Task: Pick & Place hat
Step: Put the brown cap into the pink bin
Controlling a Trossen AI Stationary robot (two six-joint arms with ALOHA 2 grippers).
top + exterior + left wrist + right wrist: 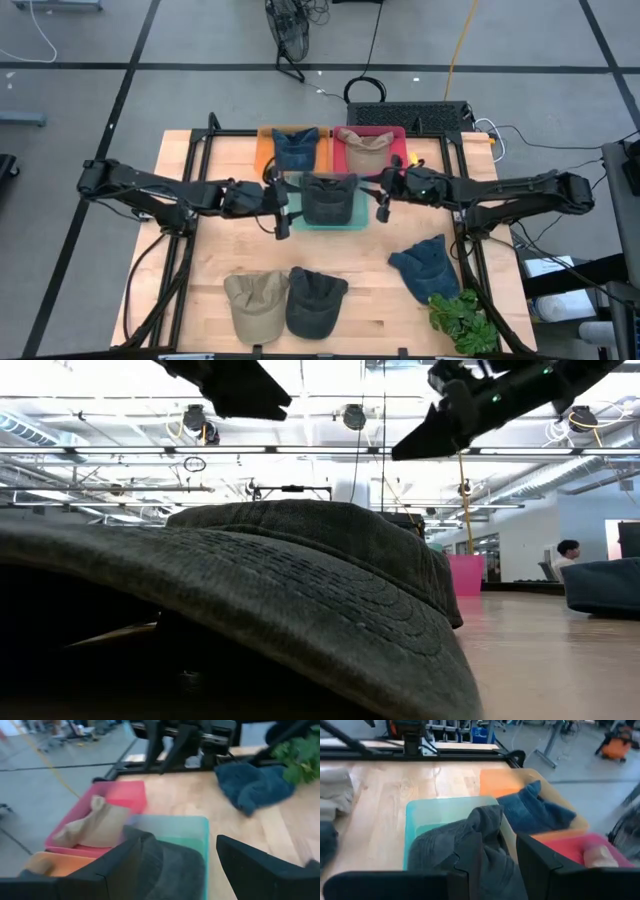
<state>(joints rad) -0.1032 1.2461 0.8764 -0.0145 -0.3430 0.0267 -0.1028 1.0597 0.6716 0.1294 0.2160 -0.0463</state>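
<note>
Dark grey, the hat [329, 196] lies crumpled in the teal tray [352, 218] at mid-table, between the two grippers. The left gripper [282, 211] hovers at the tray's left edge, its fingers [127, 865] spread wide and empty, the hat just ahead of and below them. The right gripper [383, 197] hovers at the tray's right edge; its fingers [540, 865] stand apart, holding nothing, with the hat's folds showing in the gap beneath. Behind the teal tray sit an orange tray [265, 150] with a blue hat [296, 148] and a red tray [398, 135] with a tan hat [362, 146]. Nearer the front edge lie a khaki cap [255, 301], a dark cap [316, 299], a navy cap [427, 264] and a green plant [462, 320].
</note>
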